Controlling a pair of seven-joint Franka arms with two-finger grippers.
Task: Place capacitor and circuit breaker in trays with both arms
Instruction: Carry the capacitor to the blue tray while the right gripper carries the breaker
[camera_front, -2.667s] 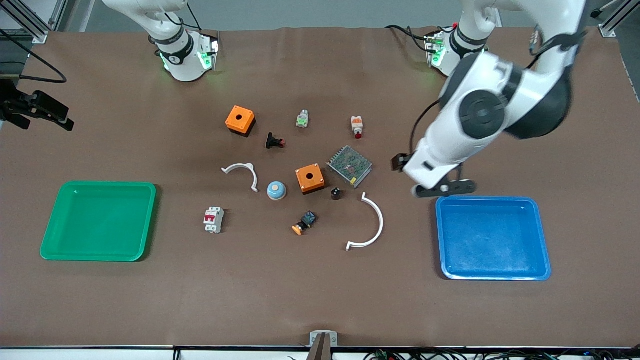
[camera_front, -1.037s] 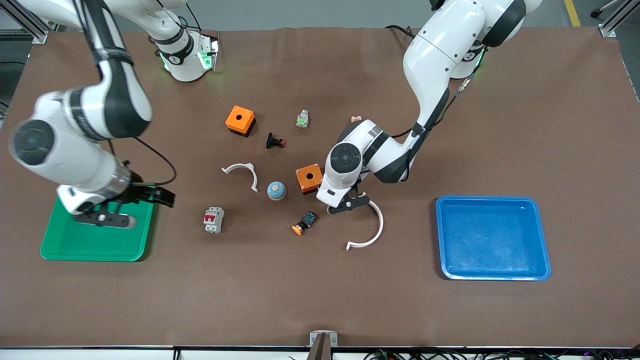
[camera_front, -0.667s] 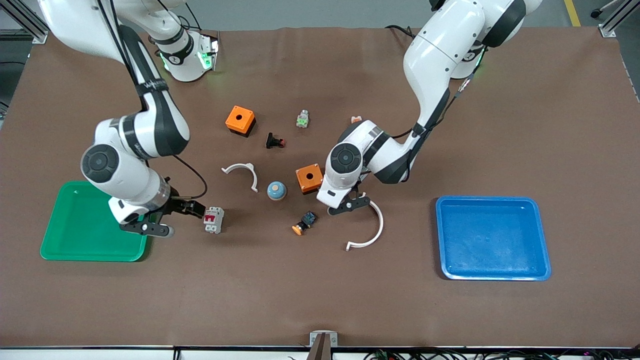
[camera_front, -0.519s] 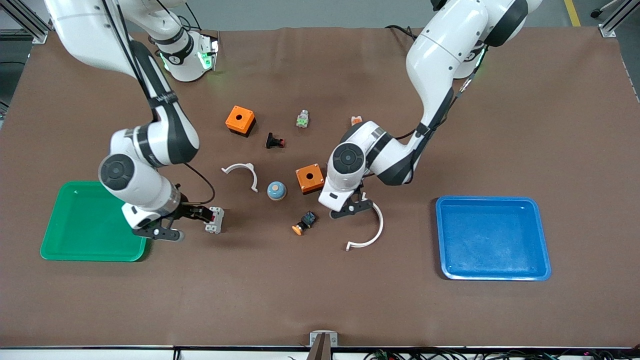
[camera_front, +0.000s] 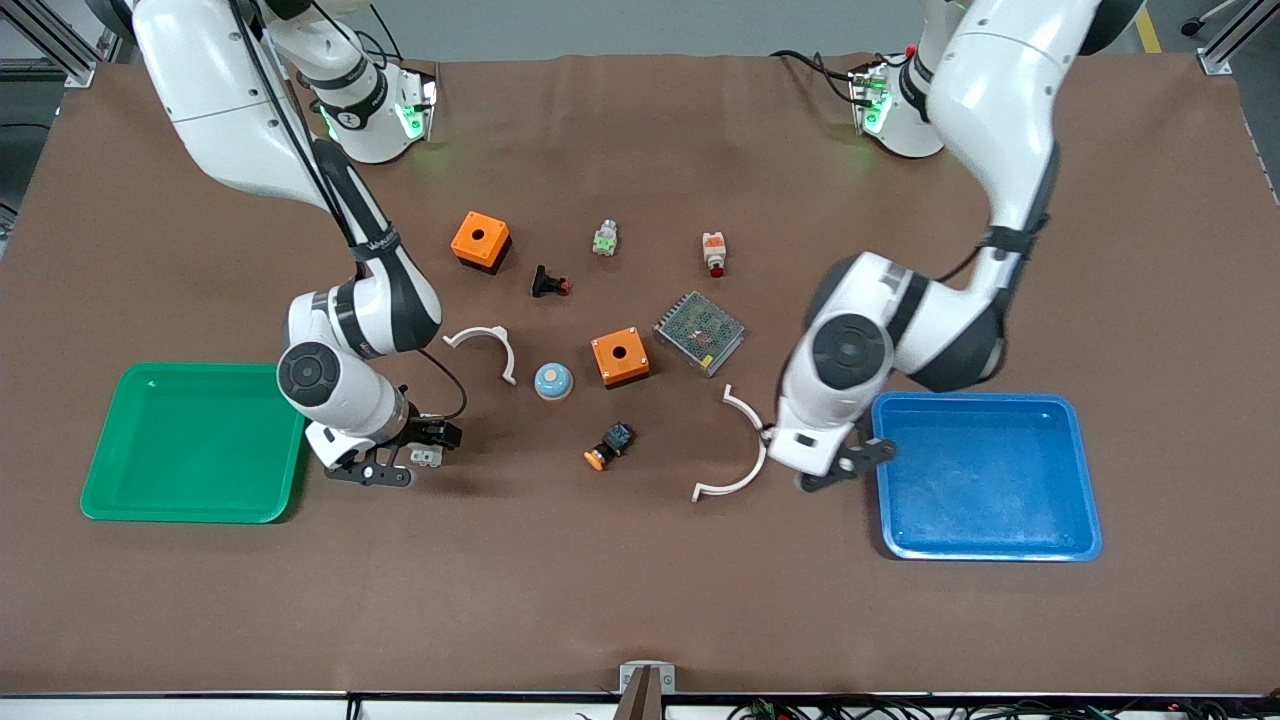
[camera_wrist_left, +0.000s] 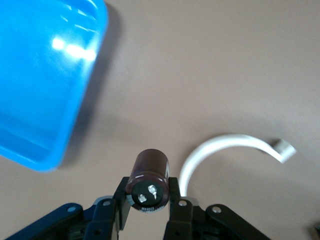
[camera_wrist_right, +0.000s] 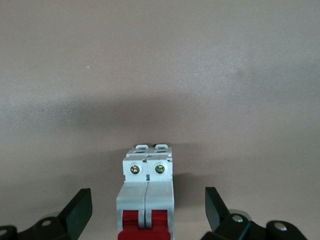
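Observation:
The circuit breaker (camera_wrist_right: 147, 192), a white block with red levers, lies on the brown table between the green tray and the black-blue part; only a corner of it shows in the front view (camera_front: 431, 457). My right gripper (camera_front: 412, 456) is down over it, open, with a finger on either side (camera_wrist_right: 76, 214) and apart from it. My left gripper (camera_front: 842, 466) is shut on the capacitor (camera_wrist_left: 148, 178), a dark stubby cylinder with two silvery terminals, and holds it above the table beside the blue tray (camera_front: 985, 475). The capacitor is hidden in the front view.
The green tray (camera_front: 200, 440) is beside the right gripper. A white curved clip (camera_front: 745, 445) lies next to the left gripper and shows in the left wrist view (camera_wrist_left: 227, 146). Orange boxes (camera_front: 620, 357), a mesh unit (camera_front: 698, 332), a blue dome (camera_front: 552, 380) and small parts fill mid-table.
The left gripper has left the spot beside the orange box with the capacitor and moved to the blue tray's edge. The right gripper has moved down from high above the table to straddle the circuit breaker.

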